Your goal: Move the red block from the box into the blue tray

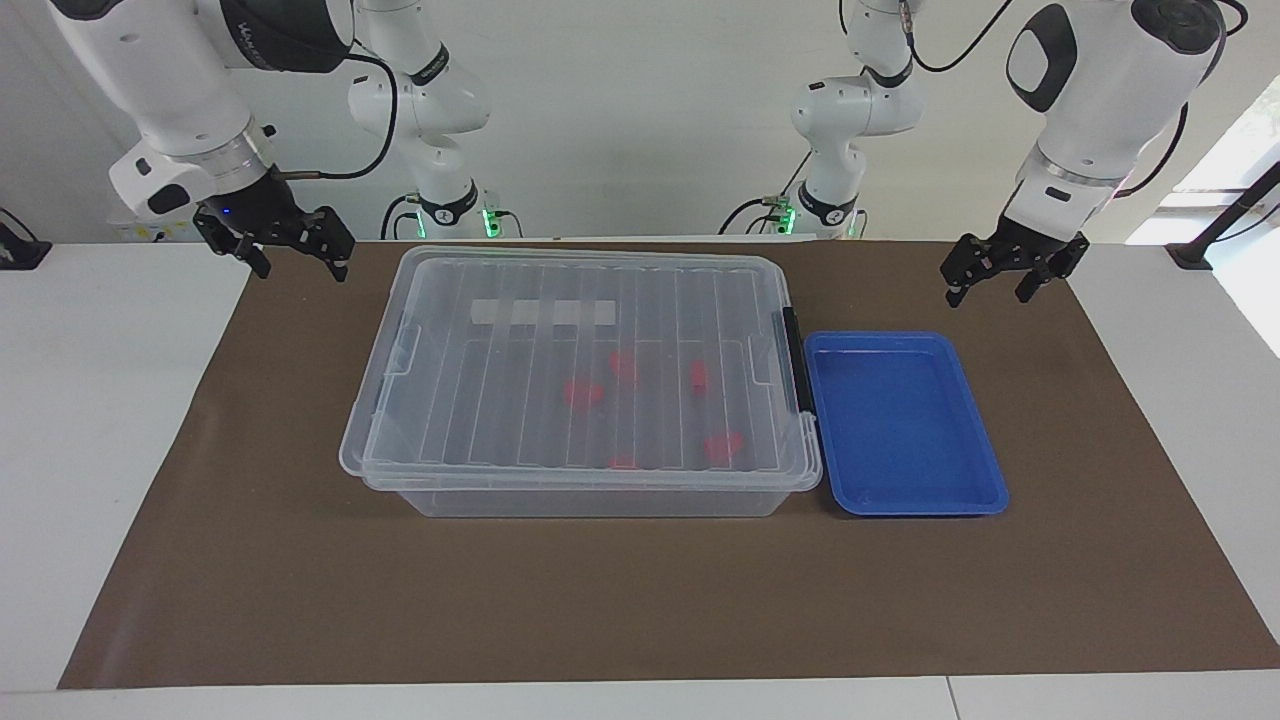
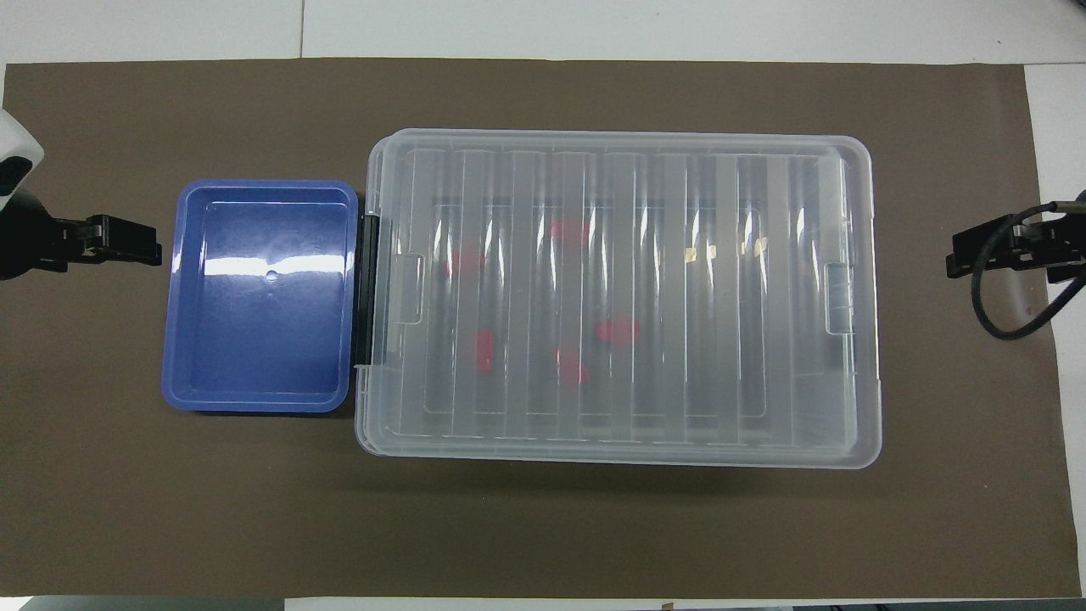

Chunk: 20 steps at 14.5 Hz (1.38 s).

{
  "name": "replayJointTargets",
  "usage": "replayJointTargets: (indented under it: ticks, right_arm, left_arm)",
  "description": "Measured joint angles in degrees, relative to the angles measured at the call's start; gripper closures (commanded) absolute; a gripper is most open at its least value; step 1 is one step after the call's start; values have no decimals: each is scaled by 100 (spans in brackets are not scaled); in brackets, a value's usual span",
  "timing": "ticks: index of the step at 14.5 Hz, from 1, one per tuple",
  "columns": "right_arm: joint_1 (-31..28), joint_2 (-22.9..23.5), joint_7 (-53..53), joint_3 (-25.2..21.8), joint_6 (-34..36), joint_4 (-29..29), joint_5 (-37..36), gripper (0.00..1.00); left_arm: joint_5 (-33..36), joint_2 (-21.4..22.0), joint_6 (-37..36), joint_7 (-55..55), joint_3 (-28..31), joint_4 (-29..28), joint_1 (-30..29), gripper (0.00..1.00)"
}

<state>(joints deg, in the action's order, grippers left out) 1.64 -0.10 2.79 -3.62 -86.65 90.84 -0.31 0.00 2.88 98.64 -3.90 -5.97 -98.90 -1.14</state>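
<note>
The clear box [image 1: 585,380] stands mid-mat with its ribbed lid shut, and it also shows in the overhead view [image 2: 619,293]. Its black latch [image 1: 796,362] faces the blue tray [image 1: 900,425], which lies empty beside the box toward the left arm's end and shows in the overhead view too [image 2: 259,297]. Several red pieces show blurred through the lid. The narrow oblong one [image 1: 698,375] looks like the red block [image 2: 484,350]. My left gripper [image 1: 990,290] hangs open above the mat near the tray. My right gripper [image 1: 300,262] hangs open past the box's other end.
A brown mat [image 1: 640,600] covers the table's middle, with white table around it. The other red pieces [image 1: 583,392] lie scattered inside the box. A pale strip shows through the lid. A black cable [image 2: 1010,314] loops off the right gripper.
</note>
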Motion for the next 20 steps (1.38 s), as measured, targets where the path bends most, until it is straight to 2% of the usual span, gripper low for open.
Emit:
replayJointTargets:
  ticks: [13, 17, 20]
  right_arm:
    - [0, 2, -1, -4, -47, 115, 0, 0]
    - [6, 2, 128, 46, -625, 373, 176, 0]
    - [30, 5, 560, 276, -979, 624, 219, 0]
  left_arm:
    - [0, 0, -2, 0, 0, 0, 0, 0]
    - [0, 0, -2, 0, 0, 0, 0, 0]
    - [0, 0, -3, 0, 0, 0, 0, 0]
